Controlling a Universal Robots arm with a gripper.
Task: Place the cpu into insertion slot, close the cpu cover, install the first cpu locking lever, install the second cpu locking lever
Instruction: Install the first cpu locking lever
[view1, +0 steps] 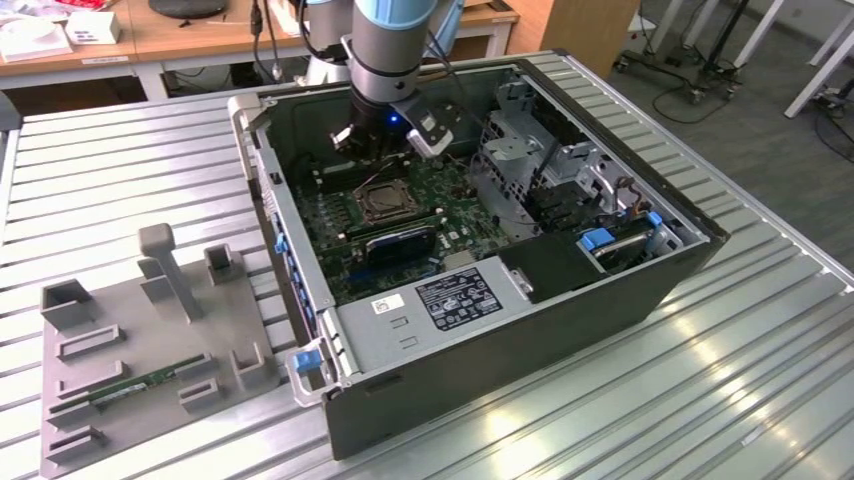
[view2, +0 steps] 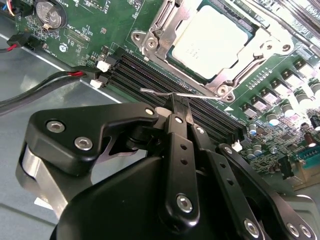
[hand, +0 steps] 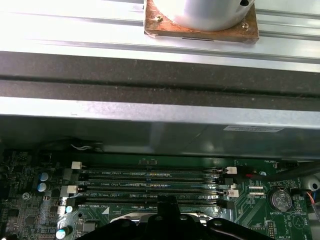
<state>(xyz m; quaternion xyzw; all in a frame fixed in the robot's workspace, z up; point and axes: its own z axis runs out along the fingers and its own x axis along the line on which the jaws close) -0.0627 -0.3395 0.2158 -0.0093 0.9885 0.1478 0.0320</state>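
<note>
The hand (view2: 178, 103) was clenched, with its tip right at the thin locking lever (view2: 205, 94) (I could not tell if it touched). The cpu (view2: 210, 37) sat in the insertion slot (view2: 149, 44), and the cpu cover (view2: 255, 52) was down around it. I think a slow, flat push was best, so the lever would not slip away. The memory slots (view2: 145, 75) lay just under it and black cables (view2: 35, 97) were near, so room was tight.

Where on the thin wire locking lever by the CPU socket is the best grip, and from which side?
Probably take the locking lever on its straight free stretch, coming down from the memory slots side: there the thin wire stands clear above the board.
</note>
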